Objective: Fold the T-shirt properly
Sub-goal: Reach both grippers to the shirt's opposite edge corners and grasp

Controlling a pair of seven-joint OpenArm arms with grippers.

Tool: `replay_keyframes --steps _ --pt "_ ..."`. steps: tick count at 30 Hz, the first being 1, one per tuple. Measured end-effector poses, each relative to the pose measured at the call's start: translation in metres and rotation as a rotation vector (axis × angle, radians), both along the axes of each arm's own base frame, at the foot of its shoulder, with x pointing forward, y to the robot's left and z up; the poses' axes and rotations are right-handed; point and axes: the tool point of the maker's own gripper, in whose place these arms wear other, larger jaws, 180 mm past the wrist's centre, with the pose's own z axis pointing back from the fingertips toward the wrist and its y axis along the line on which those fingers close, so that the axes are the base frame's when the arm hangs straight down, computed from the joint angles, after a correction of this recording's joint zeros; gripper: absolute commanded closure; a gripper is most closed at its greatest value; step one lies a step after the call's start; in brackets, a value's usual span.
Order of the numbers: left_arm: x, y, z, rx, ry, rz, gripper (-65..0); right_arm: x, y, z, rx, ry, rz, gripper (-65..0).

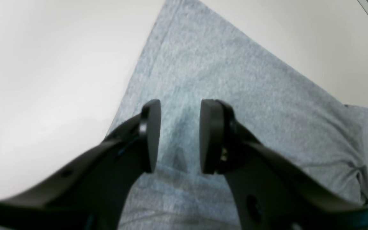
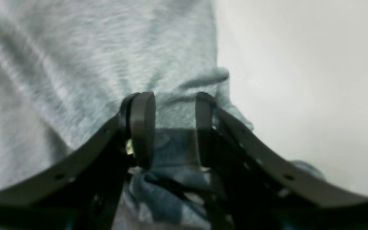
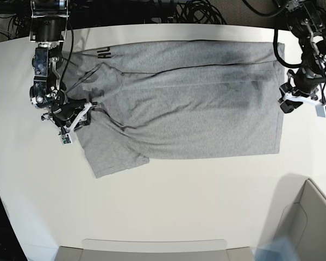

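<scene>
The light grey T-shirt [image 3: 195, 103] lies spread across the white table [image 3: 179, 201], plain side up, with a bit of black lettering [image 3: 103, 53] folded over at its far left edge. My left gripper [image 3: 287, 103] hovers over the shirt's right edge. In the left wrist view its fingers [image 1: 180, 137] stand apart over the cloth [image 1: 219, 73], which runs on beneath the gap. My right gripper [image 3: 81, 115] is at the rumpled sleeve area on the left. Its jaws [image 2: 175, 127] are open over a wrinkle of fabric [image 2: 75, 48].
A pale bin [image 3: 315, 217] stands at the front right corner and a flat tray edge [image 3: 152, 247] runs along the front. Black cables [image 3: 195, 11] lie beyond the table's far edge. Bare tabletop lies in front of the shirt.
</scene>
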Motion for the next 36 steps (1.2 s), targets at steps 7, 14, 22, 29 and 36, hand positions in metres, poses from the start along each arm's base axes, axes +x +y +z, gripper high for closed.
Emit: replay_keyframes --steps 7,14,22,29,36 --pt "0.000 0.000 0.000 0.000 0.000 0.000 -20.5 0.058 0.009 0.080 0.011 -0.261 0.014 -22.2" --pt "-0.002 0.000 -0.002 -0.002 0.008 0.000 -20.5 0.114 -0.016 0.059 0.068 -0.156 -0.080 -22.2" --pt "0.001 -0.007 -0.004 -0.010 0.009 -0.020 -20.5 0.134 -0.032 0.017 0.175 -0.128 -0.196 -22.2" --pt "0.000 -0.011 -0.007 -0.025 0.010 -0.014 -20.5 0.128 -0.024 0.003 0.194 -0.101 -0.200 -22.2" --pt "0.000 -0.012 -0.006 -0.026 0.008 -0.015 -20.5 0.126 0.018 0.001 0.255 -0.091 -0.085 -22.2"
